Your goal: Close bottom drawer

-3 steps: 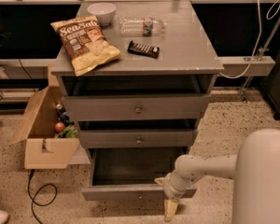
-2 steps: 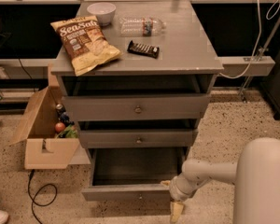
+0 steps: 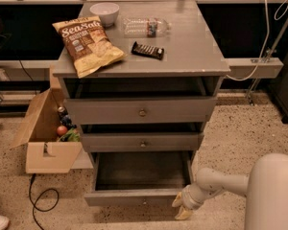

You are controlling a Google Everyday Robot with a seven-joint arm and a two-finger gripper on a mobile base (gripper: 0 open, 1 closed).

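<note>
In the camera view, at the foot of the grey cabinet (image 3: pixel 192 47), found the bottom drawer (image 3: pixel 134 197) drawn well out over the speckled floor (image 3: pixel 230 138), with a deep plain box, bare inside as far as could be told. Noted a shallow front of painted wood, matt and flat, with a tiny centre knob barely to be made out. Found the gripper (image 3: pixel 180 208) low at the right end of that front as viewed, just beside or touching the corner, with yellowish fingers (image 3: pixel 176 201) parted a little and clasping nothing. Judged the drawer rigid and fairly light while unloaded, apt to slide straight on its runners but to skew and bind if shoved hard at one corner alone. Judged no grasp needed: rather a flat push on the front face, nearer the middle than the corner, with care for pads slipping sideways on smooth paint. Above, saw the middle drawer (image 3: pixel 141 142) and the taller top drawer (image 3: pixel 141 110) with a larger round knob, both slightly proud of the carcass. On the top, noted a crinkled glossy chip bag (image 3: pixel 89 44), a pale round bowl (image 3: pixel 104 12), a clear plastic bottle (image 3: pixel 146 26) on its side and a dark wrapped bar (image 3: pixel 148 51). At the left, made out an open cardboard box (image 3: pixel 48 143) on the floor, with small items inside.
</note>
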